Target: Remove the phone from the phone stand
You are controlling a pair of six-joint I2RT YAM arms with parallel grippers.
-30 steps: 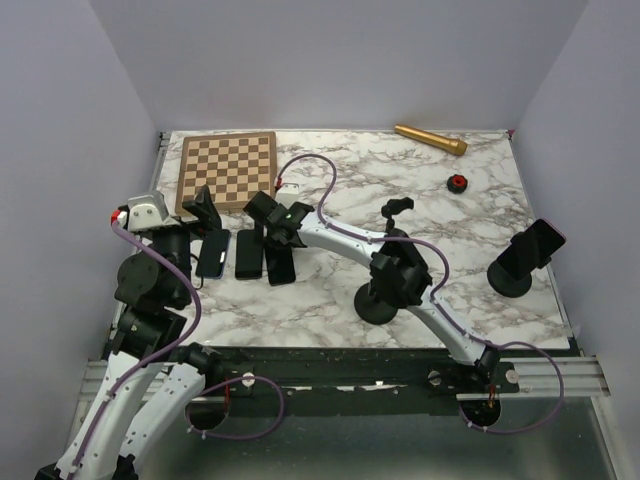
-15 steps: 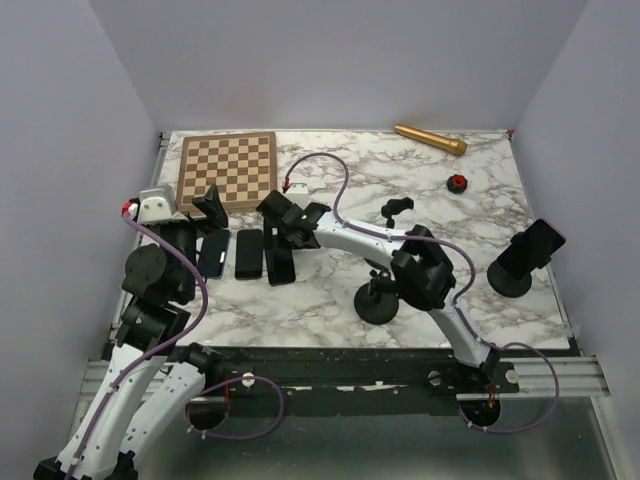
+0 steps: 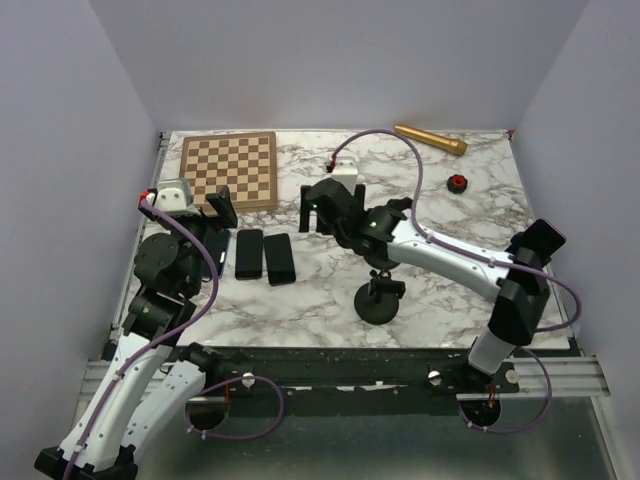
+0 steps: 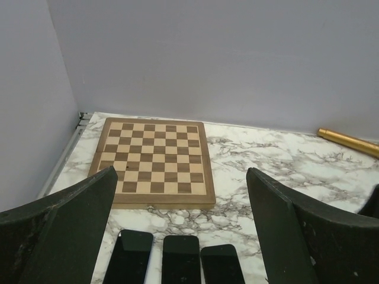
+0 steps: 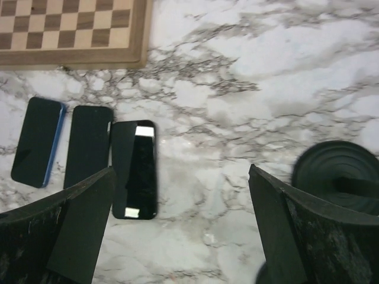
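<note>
Left gripper (image 4: pixel 180 174) gapes wide, empty, near a row of three phones (image 4: pixel 180 260) lying flat beside the chessboard (image 4: pixel 154 163). Right gripper (image 5: pixel 180 171) equally wide, nothing held. I spot the phone (image 3: pixel 541 241) propped at the right edge of the table (image 3: pixel 450 160); its stand is hidden behind my right arm (image 3: pixel 515 300).

Left arm (image 3: pixel 112 400) and right arm (image 3: pixel 450 262): white and black
White link shells, bulky black joints, and a purple cable (image 3: pixel 419 170) looping along each; the fingers (image 4: pixel 65 231) are matte black wedges, lightly scuffed.
</note>
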